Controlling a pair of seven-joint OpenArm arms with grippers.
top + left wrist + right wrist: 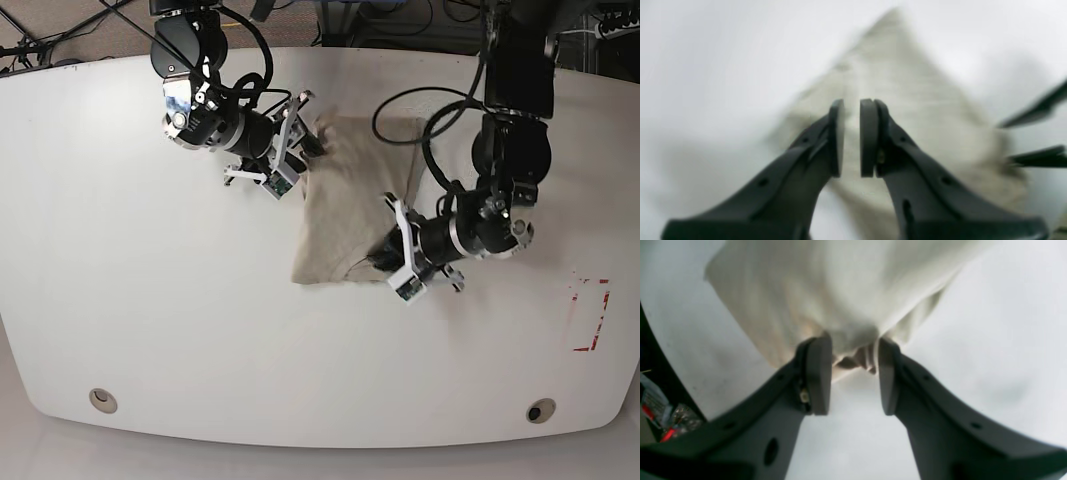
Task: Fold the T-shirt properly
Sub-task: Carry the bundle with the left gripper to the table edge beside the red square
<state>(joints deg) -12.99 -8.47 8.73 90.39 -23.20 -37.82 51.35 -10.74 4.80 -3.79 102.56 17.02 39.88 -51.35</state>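
The beige T-shirt (350, 210) is partly folded in the air over the middle of the white table (150, 300). My right gripper (305, 135) is at its far left corner. In the right wrist view the gripper (855, 343) is part open, with a bunched fold of the shirt (840, 283) loose at its fingertips, and the cloth tents toward it. My left gripper (385, 255) is at the shirt's near hem. In the blurred left wrist view the gripper (851, 106) has a narrow gap between its pads, over the shirt (900, 83). The right gripper (1003, 143) shows at that view's right edge.
A red marking (590, 315) lies on the table near its right edge. Two round fittings (100, 400) (540, 410) sit near the front edge. Cables run behind the table's far edge. Clutter (660, 416) shows off the table edge in the right wrist view.
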